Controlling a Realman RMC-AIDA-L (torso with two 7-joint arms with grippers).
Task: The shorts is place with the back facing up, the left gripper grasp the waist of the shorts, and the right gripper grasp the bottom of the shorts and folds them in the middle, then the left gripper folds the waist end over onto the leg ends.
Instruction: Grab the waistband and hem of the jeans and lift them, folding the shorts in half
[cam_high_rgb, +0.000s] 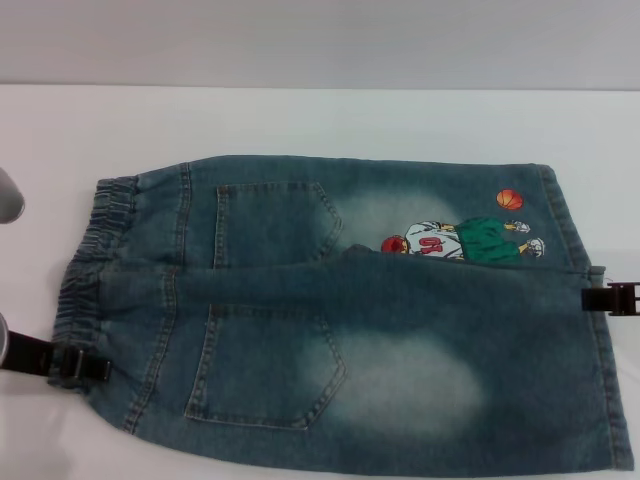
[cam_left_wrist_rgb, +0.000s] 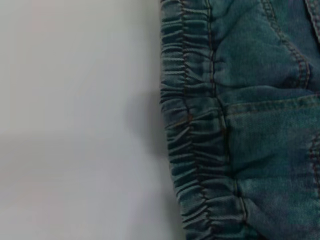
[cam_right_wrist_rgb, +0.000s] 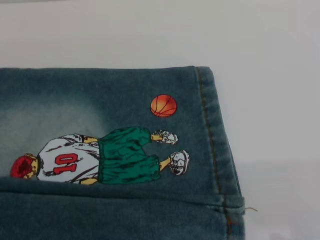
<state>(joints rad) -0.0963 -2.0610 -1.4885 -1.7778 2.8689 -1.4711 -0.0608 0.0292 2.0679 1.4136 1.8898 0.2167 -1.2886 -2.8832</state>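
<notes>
From the head view I see the shorts (cam_high_rgb: 350, 320) spread across the white table (cam_high_rgb: 320, 120), filling most of the lower and middle frame, back side up with two patch pockets (cam_high_rgb: 270, 365) showing. They are lying partly doubled: the near leg panel laps over the lower edge of the far one, covering part of the cartoon embroidery (cam_high_rgb: 465, 242), while the orange ball (cam_high_rgb: 509, 200) sits clear above it near the upper right. The waist (cam_high_rgb: 95, 250) runs down the left side of the frame, gathered and ruffled. The bottom of the shorts (cam_high_rgb: 585, 330) runs down the right side. My left gripper (cam_high_rgb: 80, 367) is at the lower left, touching the waist corner; I cannot tell whether it is gripping the fabric. My right gripper (cam_high_rgb: 612, 298) pokes in at the right edge, against the hem, and I cannot tell how its jaws stand.
</notes>
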